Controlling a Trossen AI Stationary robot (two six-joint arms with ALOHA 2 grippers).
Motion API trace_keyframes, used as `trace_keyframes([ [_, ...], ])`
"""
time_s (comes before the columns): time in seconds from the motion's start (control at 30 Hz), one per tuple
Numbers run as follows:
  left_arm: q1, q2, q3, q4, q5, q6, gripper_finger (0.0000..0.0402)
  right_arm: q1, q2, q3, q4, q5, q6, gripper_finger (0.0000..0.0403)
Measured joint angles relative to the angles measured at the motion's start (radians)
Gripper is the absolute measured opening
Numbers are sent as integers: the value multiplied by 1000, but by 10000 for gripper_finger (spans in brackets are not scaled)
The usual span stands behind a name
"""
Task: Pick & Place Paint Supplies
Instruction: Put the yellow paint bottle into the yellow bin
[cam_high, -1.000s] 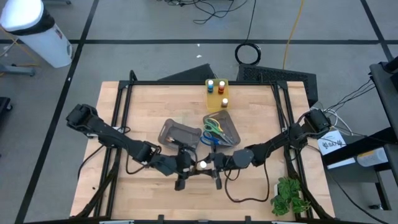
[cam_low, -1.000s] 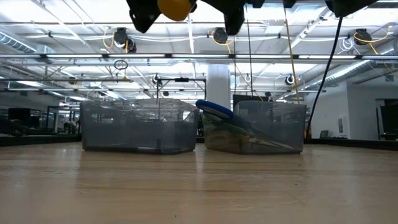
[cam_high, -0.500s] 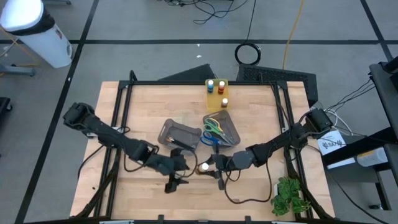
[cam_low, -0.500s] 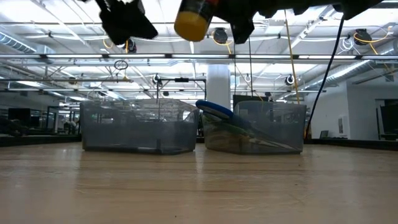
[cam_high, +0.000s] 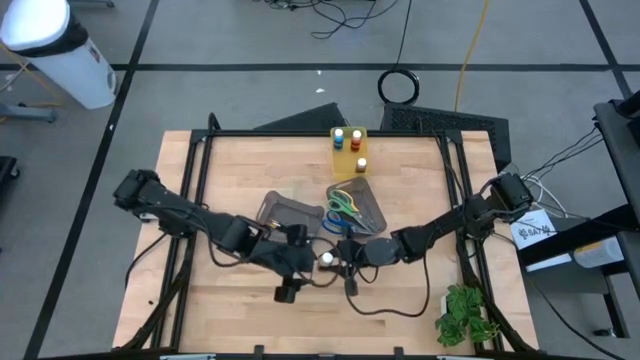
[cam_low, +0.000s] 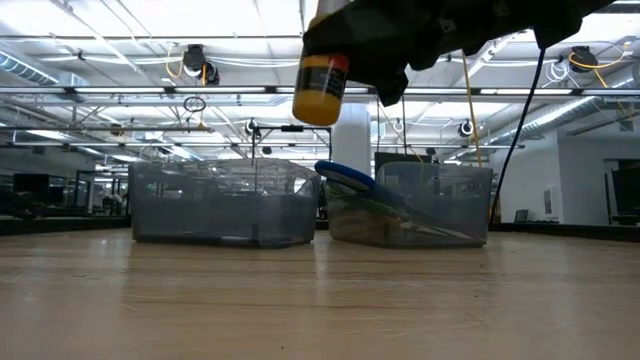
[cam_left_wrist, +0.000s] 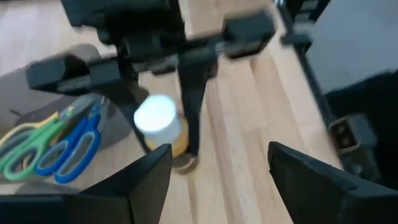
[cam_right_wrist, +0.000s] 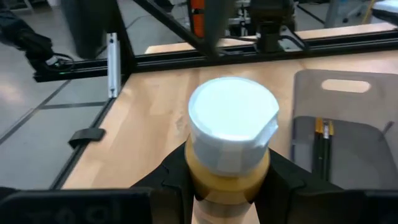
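1. High view, left side: I see the left gripper (cam_high: 290, 272) high over the front middle of the bench (cam_high: 230, 160), just beside the right gripper. Its fingers (cam_left_wrist: 149, 177) stand wide apart in the left wrist view, holding nothing.
2. Centre: the right gripper (cam_high: 335, 262) meets it from the right, its fingers (cam_right_wrist: 283, 183) clamped on the yellow paint pot (cam_right_wrist: 230, 146), which has a white cap. The low view shows this pot (cam_low: 320, 85) held upright in the air, clear of the bench.
3. Behind the grippers: I see a grey bin (cam_high: 290, 215) holding thin dark brushes (cam_right_wrist: 321, 140), and beside it to the right a second grey bin (cam_high: 365, 210) holding the scissors (cam_high: 343, 207) with green, yellow and blue handles.
4. Back centre: three more pots (cam_high: 350, 142) stand on a yellow tray (cam_high: 342, 160).
5. Front right corner: a green plant sprig (cam_high: 462, 312) lies on the bench.
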Motion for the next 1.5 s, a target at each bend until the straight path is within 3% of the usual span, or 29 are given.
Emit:
trace_keyframes([
  [0.47,86,85,24,73,-11,42,258,16,1,2,-12,-2,-15,106],
  [0.67,113,85,24,111,73,21,257,16,1,2,-12,-2,-22,106],
  [1.37,109,130,24,113,119,6,257,16,2,3,-43,-2,-14,106],
  [1.5,112,130,24,111,132,1,233,16,2,3,-43,-2,-15,106],
])
